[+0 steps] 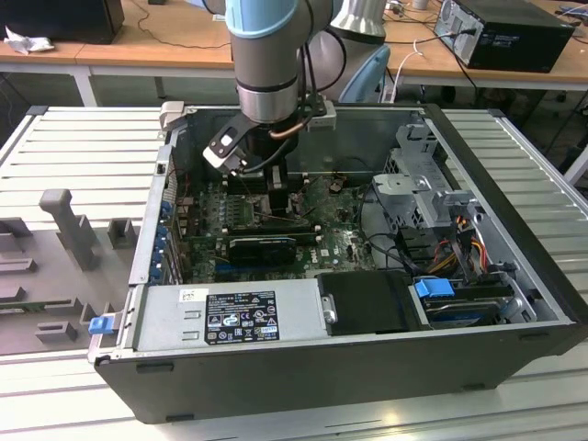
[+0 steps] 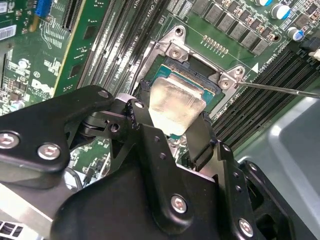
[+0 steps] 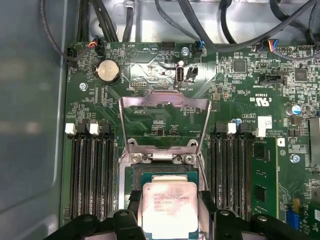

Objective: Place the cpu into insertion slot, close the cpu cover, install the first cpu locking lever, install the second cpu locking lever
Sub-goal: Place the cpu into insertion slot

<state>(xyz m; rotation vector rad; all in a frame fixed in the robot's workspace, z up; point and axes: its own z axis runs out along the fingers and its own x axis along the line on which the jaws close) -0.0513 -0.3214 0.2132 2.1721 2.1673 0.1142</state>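
Gripper (image 2: 173, 111) jaws are closed on the cpu (image 2: 176, 100), with one black finger (image 2: 141, 97) pressed against each of two opposite edges, so the pale chip sits between them with its metal top facing up. In both wrist views the cpu hangs right over the slot (image 2: 197, 75) and covers most of it. In the first wrist view the cpu (image 3: 170, 207) leaves a strip of the slot (image 3: 165, 173) and its dark centre showing past the chip's far edge, beside the hinge. Whether the chip touches the slot cannot be told. The cover (image 3: 165, 103) is swung open and stands back from the slot on its hinge, with the green board (image 3: 85, 100) visible through its window. Memory slots (image 3: 92, 170) run along both sides of the slot. A thin metal rod (image 2: 280, 89) sticks out from a corner of the slot's frame, apart from the gripper. A coin battery (image 3: 107, 71) lies on the board beyond the cover. In the exterior view the arm (image 1: 266, 55) reaches down into the open case (image 1: 514, 276), and the gripper (image 1: 268, 184) is low over the board, just beyond the black card (image 1: 264, 246). The power supply (image 1: 230, 312) lies along the near wall, and a drive cage (image 1: 413, 197) sits toward the exterior view's right.
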